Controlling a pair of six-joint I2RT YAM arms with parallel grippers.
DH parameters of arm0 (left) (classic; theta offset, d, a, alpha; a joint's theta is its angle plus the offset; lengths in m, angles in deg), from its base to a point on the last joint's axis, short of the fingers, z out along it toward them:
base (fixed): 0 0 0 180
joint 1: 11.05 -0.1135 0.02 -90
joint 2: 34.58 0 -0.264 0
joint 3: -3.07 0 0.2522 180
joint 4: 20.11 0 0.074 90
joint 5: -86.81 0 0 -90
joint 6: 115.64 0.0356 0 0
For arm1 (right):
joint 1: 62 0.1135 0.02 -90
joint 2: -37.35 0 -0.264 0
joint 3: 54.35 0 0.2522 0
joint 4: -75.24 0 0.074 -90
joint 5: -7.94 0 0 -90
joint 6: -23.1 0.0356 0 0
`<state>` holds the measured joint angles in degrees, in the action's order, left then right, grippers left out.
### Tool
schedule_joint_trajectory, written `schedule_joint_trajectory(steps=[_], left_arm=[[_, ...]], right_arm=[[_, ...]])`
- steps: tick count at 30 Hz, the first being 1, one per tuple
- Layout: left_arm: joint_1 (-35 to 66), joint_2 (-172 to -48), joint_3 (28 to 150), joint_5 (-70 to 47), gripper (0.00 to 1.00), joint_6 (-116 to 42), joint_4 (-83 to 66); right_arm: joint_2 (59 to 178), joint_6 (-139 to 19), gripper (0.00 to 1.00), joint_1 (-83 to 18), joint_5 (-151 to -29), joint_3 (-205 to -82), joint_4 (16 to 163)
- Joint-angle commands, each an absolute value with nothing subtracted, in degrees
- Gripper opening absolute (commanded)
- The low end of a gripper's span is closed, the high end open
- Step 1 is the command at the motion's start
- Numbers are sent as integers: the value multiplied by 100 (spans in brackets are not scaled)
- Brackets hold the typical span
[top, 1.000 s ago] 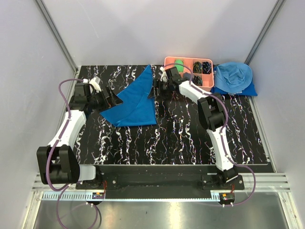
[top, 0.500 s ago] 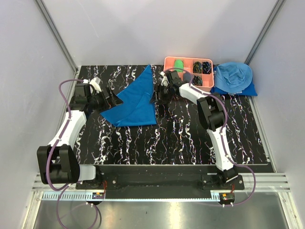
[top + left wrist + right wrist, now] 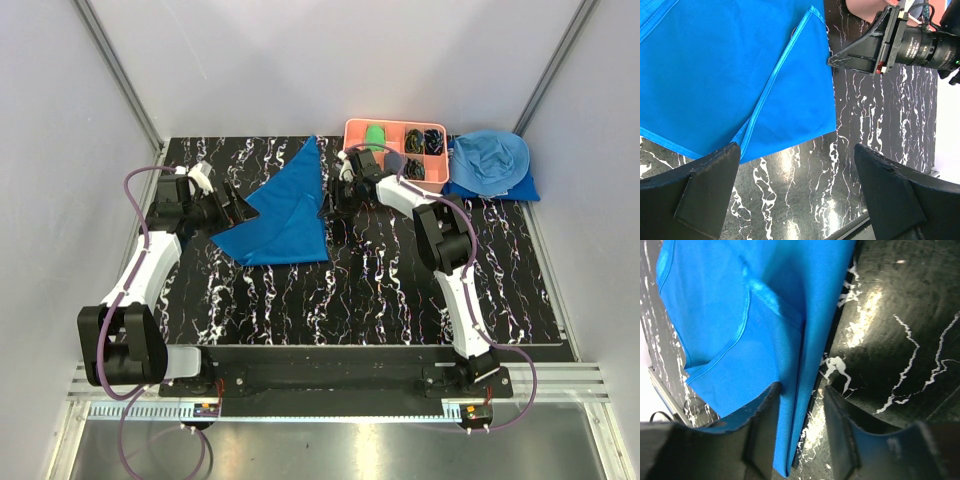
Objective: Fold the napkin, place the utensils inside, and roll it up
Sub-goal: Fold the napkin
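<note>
Since the earlier views, my right fingers [image 3: 760, 435] have shifted slightly along the right edge of the napkin [image 3: 285, 215]. The left arm and the cloth lie as they did.

**Position of the task's things.** The napkin rests on the bench [image 3: 400, 290], left of centre, already folded to a triangle with its long tip toward the back. I cannot make out the utensils; the dark shapes in the pink tray [image 3: 395, 127] are too small to identify.

**Fingers.** The right pair is closing around the napkin's right edge. Whether both layers will be caught is unclear. My left fingers [image 3: 705, 190] are spread wide, poised over the near left corner and holding nothing.

**Step in hand (judged): the next fold.** Done well, it needs a firm pinch and a low lift, with the edge carried across and laid square on the opposite one. The left fingers can pin the cloth against sliding.

**Pose.** The right arm reaches far forward, its wrist bent leftward. The left arm angles forward, its wrist turned right toward the cloth.
</note>
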<state>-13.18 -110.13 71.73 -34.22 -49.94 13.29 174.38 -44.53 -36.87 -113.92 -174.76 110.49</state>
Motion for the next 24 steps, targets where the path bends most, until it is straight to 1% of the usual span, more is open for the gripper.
schedule_joint_trajectory(steps=[1,4,6,13,16,17,19,20,24], left_arm=[[-1351,-10973,7159,-3606,99,-5034,1070],[-1342,-10938,7150,-3615,99,-5043,1052],[-1342,-10929,7159,-3624,99,-5043,1052],[-1351,-10911,7150,-3642,99,-5051,1043],[-1351,-10911,7141,-3642,99,-5052,1035],[-1351,-10903,7150,-3650,99,-5051,1043],[-1351,-10894,7150,-3641,99,-5052,1035],[-1360,-10894,7150,-3641,99,-5051,1035],[-1351,-10876,7159,-3668,99,-5060,1035]], right_arm=[[17586,-4440,46,-3642,-11212,-17428,10956],[17604,-4414,42,-3633,-11256,-17445,10947],[17613,-4414,41,-3598,-11273,-17446,10921],[17700,-4335,35,-3537,-11335,-17489,10886],[17753,-4299,27,-3502,-11317,-17516,10895],[17762,-4265,19,-3502,-11309,-17516,10886],[17753,-4238,8,-3502,-11274,-17472,10886],[17736,-4194,0,-3502,-11256,-17437,10877],[17561,-4098,0,-3423,-11160,-17112,10842]])
